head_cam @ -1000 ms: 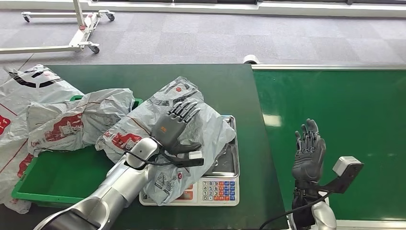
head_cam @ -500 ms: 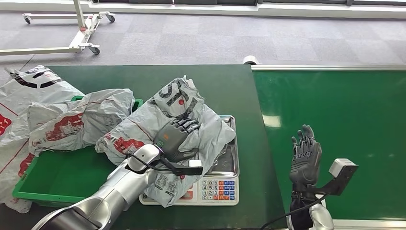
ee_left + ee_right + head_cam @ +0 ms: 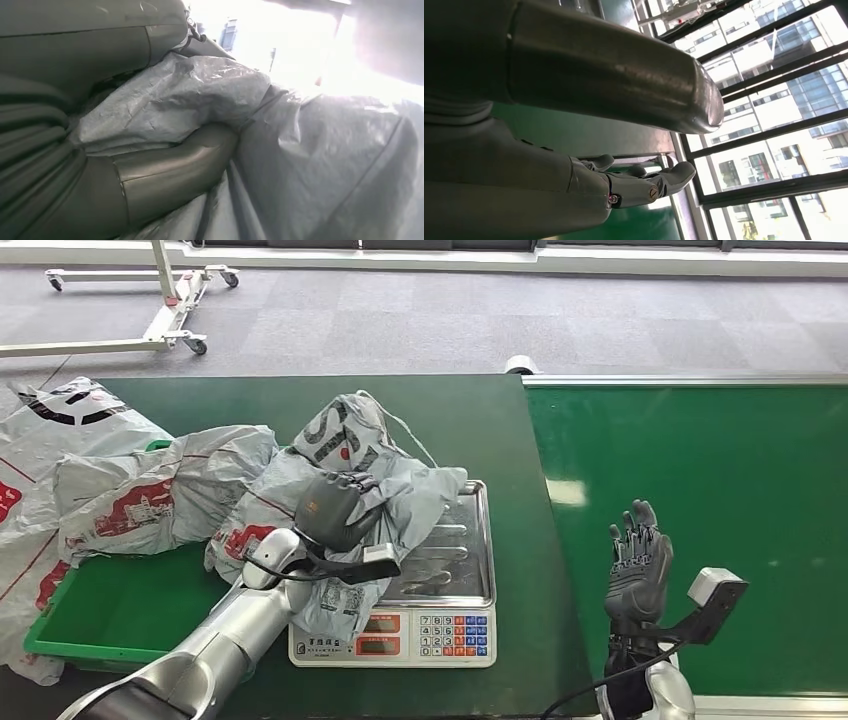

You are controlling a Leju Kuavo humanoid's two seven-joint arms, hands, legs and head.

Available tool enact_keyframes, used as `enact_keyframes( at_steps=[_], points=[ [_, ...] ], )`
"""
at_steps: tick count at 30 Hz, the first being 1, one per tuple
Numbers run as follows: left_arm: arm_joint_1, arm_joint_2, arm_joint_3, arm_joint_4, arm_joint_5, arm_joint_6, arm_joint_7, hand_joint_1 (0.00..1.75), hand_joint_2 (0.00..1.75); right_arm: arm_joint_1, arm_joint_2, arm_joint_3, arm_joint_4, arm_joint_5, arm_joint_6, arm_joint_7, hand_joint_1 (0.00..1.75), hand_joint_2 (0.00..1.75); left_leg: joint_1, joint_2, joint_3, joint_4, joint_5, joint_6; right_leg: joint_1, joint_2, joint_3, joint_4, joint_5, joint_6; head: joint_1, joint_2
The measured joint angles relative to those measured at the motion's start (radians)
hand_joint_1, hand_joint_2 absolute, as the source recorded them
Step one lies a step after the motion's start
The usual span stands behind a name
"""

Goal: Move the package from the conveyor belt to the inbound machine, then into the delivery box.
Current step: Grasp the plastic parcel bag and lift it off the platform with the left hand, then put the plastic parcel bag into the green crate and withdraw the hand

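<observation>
One belt [image 3: 690,530], one bin [image 3: 120,625], one scale [image 3: 440,570]. The package [image 3: 350,490], a soft, light, slippery poly bag, lies half over the scale's edge; bunched folds look the best hold. About three bags show. Left hand [image 3: 330,512] clenches its crumpled top; right hand [image 3: 640,565] hovers unclenched, empty.

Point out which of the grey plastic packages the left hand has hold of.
The package lying partly on the scale's steel tray, with the left hand gripping its bunched plastic. The other packages sit untouched over the green bin.
</observation>
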Motion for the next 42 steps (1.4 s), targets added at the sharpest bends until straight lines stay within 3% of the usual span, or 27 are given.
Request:
enact_keyframes(
  at_steps=[7, 10, 14, 18, 20, 22, 24, 29, 32, 35, 38, 40, 42],
  points=[
    [0.284, 0.065, 0.209, -0.596, 0.485, -0.183, -0.034, 1.75, 1.75, 0.044, 0.0, -0.026, -0.007, -0.01, -0.002, -0.005, 0.0, 0.0, 0.0, 0.003, -0.002, -0.002, -0.003, -0.001, 0.0, 0.003, -0.004, 0.0, -0.003, -0.001, 0.0, 0.0],
    [0.358, 0.086, 0.291, -0.732, 0.534, -0.196, -0.035, 1.75, 1.75, 0.057, 0.0, -0.034, -0.011, -0.011, 0.002, -0.008, 0.0, 0.0, 0.0, 0.002, -0.003, -0.002, -0.004, -0.002, 0.0, 0.002, -0.004, 0.0, -0.004, -0.001, 0.0, 0.0],
    [0.402, 0.101, 0.347, -0.818, 0.54, -0.193, -0.035, 1.75, 1.75, 0.062, 0.0, -0.036, -0.012, -0.01, 0.005, -0.009, 0.0, 0.0, 0.0, 0.001, -0.003, -0.002, -0.004, -0.002, 0.0, 0.0, -0.004, 0.0, -0.005, -0.001, 0.0, 0.0],
    [0.402, 0.11, 0.421, -0.801, 0.48, -0.121, -0.032, 1.75, 1.75, 0.064, 0.002, -0.036, -0.012, -0.005, 0.015, -0.01, 0.0, 0.0, 0.0, 0.001, -0.003, -0.002, -0.004, -0.002, 0.0, 0.001, -0.004, 0.0, -0.005, -0.001, 0.0, 0.0],
    [0.377, 0.132, 0.467, -0.734, 0.35, -0.024, -0.007, 0.9, 1.75, 0.065, 0.003, -0.036, -0.012, -0.001, 0.019, -0.011, 0.0, 0.0, 0.0, 0.001, -0.003, -0.002, -0.003, -0.002, 0.0, 0.001, -0.004, 0.0, -0.004, -0.001, 0.0, 0.0],
    [0.324, 0.166, 0.514, -0.618, 0.145, 0.102, 0.052, 0.03, 0.87, 0.064, 0.004, -0.035, -0.012, 0.002, 0.022, -0.012, 0.0, 0.0, 0.0, 0.001, -0.003, -0.002, -0.002, -0.003, 0.001, 0.0, -0.004, 0.001, -0.004, -0.002, 0.0, 0.0],
    [0.258, 0.203, 0.551, -0.494, -0.072, 0.176, 0.148, 0.0, 0.0, 0.062, 0.006, -0.034, -0.012, 0.004, 0.023, -0.011, 0.0, 0.0, 0.001, 0.0, -0.003, -0.002, -0.001, -0.005, 0.002, 0.0, -0.005, 0.001, -0.003, -0.003, 0.0, 0.0],
    [0.081, 0.289, 0.6, -0.197, -0.559, 0.202, 0.478, 0.0, 0.0, 0.061, 0.009, -0.031, -0.013, 0.009, 0.015, -0.005, 0.0, 0.0, 0.002, 0.001, -0.003, -0.002, 0.0, -0.006, 0.003, 0.001, -0.006, 0.002, -0.001, -0.006, 0.0, 0.0],
    [0.002, 0.325, 0.601, -0.057, -0.676, 0.203, 0.603, 0.0, 0.0, 0.066, 0.011, -0.031, -0.018, 0.008, 0.003, -0.002, 0.0, 0.0, 0.002, 0.002, -0.003, -0.002, 0.0, -0.006, 0.003, 0.001, -0.006, 0.002, -0.001, -0.006, 0.0, 0.0],
    [-0.036, 0.345, 0.6, 0.02, -0.701, 0.205, 0.67, 0.0, 0.0, 0.074, 0.011, -0.031, -0.026, 0.005, -0.009, 0.002, 0.0, 0.0, 0.002, 0.003, -0.003, -0.002, 0.0, -0.006, 0.003, 0.002, -0.007, 0.002, -0.001, -0.006, 0.0, 0.0],
    [-0.018, 0.347, 0.595, 0.019, -0.69, 0.202, 0.656, 0.0, 0.0, 0.086, 0.011, -0.033, -0.038, -0.001, -0.022, 0.004, 0.0, 0.0, 0.001, 0.003, -0.003, -0.002, -0.001, -0.006, 0.002, 0.003, -0.007, 0.001, -0.001, -0.006, 0.0, 0.0],
    [0.054, 0.317, 0.594, -0.08, -0.602, 0.168, 0.508, 0.0, 0.0, 0.099, 0.011, -0.043, -0.052, -0.002, -0.024, 0.008, 0.0, 0.0, -0.001, 0.003, -0.003, -0.002, -0.002, -0.005, 0.0, 0.003, -0.007, 0.001, -0.002, -0.005, 0.0, 0.0],
    [0.181, 0.258, 0.585, -0.267, -0.373, 0.101, 0.291, 0.0, 0.0, 0.117, 0.012, -0.062, -0.066, -0.001, -0.015, 0.011, 0.0, 0.0, -0.002, 0.003, -0.002, -0.002, -0.004, -0.002, -0.003, 0.003, -0.006, 0.001, -0.005, -0.002, 0.0, 0.0]
  ],
)
